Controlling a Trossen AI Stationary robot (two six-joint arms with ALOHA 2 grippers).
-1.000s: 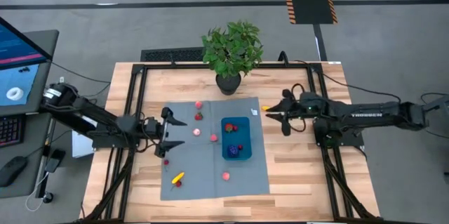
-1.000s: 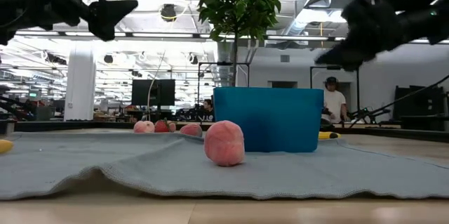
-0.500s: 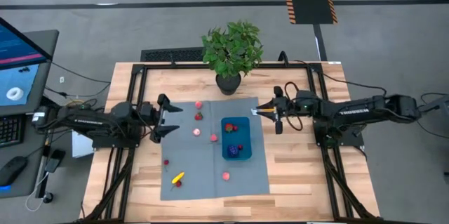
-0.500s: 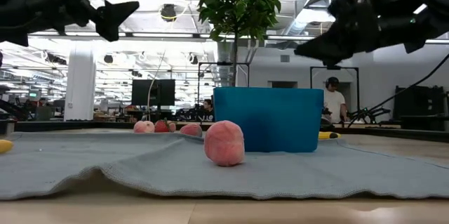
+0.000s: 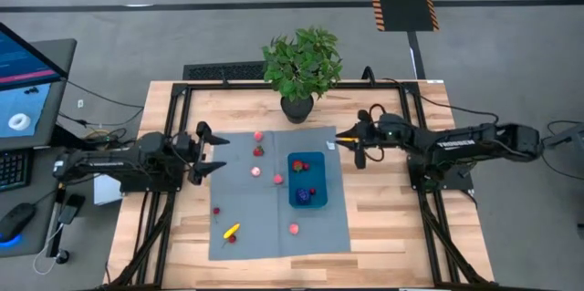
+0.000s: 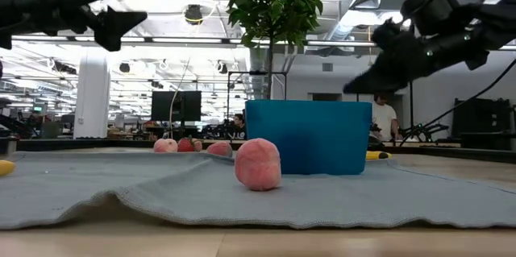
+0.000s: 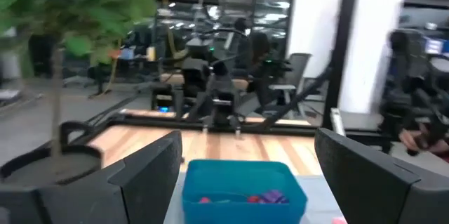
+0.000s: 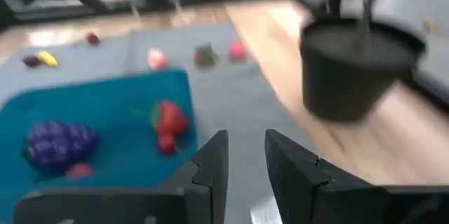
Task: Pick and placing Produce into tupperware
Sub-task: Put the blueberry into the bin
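The blue tupperware (image 5: 307, 180) sits on the grey mat (image 5: 274, 223) and holds purple grapes (image 8: 56, 143) and a red strawberry (image 8: 168, 120). Several pink, red and yellow produce pieces lie loose on the mat, among them a pink one (image 6: 258, 163) and a yellow one (image 5: 232, 232). Another yellow piece (image 6: 375, 155) lies just right of the tupperware. My left gripper (image 5: 225, 151) hovers open over the mat's left edge, pointing at the tupperware (image 7: 242, 189). My right gripper (image 5: 339, 137) hangs over the mat's far right corner, tipped down, its fingers (image 8: 210, 168) a narrow gap apart with nothing between them.
A leafy plant (image 5: 301, 63) in a dark pot (image 8: 358, 69) stands at the mat's far edge, close to my right gripper. Black frame rails (image 5: 178, 136) run along the table's left and right sides. Bare wood (image 5: 392, 227) lies right of the mat.
My left gripper has drawn back from over the mat's left part toward the table's left and far edges, staying open. My right gripper has moved left toward the mat's far right corner and sunk a little, its narrow gap unchanged.
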